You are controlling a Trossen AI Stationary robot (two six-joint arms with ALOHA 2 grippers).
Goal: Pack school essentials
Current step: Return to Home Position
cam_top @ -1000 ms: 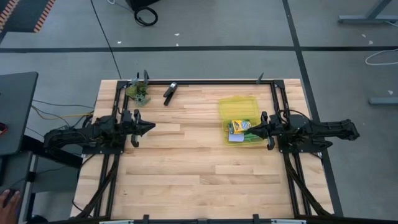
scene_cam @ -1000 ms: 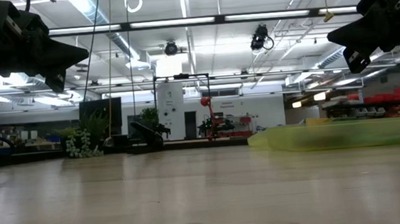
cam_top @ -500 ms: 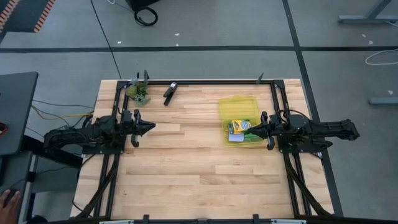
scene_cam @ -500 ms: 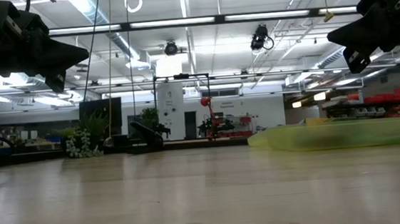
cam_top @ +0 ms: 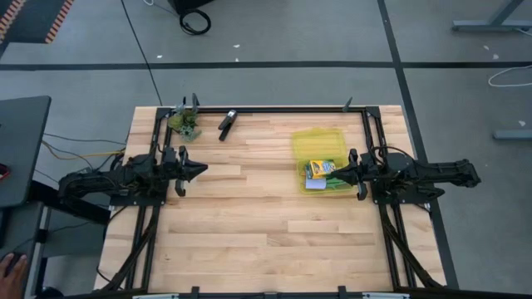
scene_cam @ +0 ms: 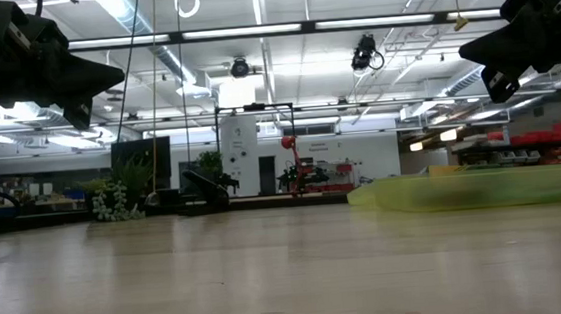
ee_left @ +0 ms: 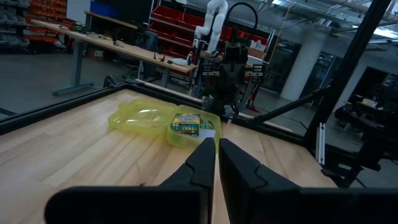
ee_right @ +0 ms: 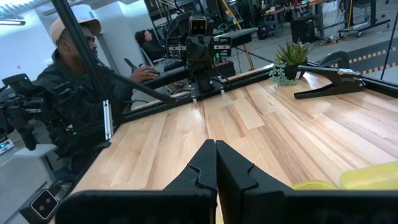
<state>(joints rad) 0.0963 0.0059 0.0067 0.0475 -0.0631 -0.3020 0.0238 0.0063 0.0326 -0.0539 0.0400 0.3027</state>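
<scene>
**While parked over the side edges: right gripper closed, left slightly open, supply box loaded**

Though raised well clear of the wood table (cam_top: 249, 224), reaching inward from opposite sides, roughly level with each other.

- Left gripper (cam_top: 202, 169): over the table's left part, slightly open, gripping nothing. Same in the left wrist view (ee_left: 216, 152).
- Right gripper (cam_top: 337, 174): over the right part, closed on nothing, with tips above the right side of the box's tray. Confirmed in the right wrist view (ee_right: 216, 152).
- Person (ee_right: 74, 93): dark clothing and cap, seated beyond the table's left side. Hand (cam_top: 10, 267) at the bottom-left corner of the high view.
- Yellow supply box (cam_top: 320, 143): on the table's right half, lying open, lid flat toward the far edge and tray on the near side.
- Yellow-green crayon box (cam_top: 317, 169): inside the tray, printed face up. Other contents beside it too small to tell.
- Black stapler (cam_top: 226, 123): near the far edge, left of centre.
- Small green plant (cam_top: 186, 124): just left of the stapler, not touching it.
</scene>
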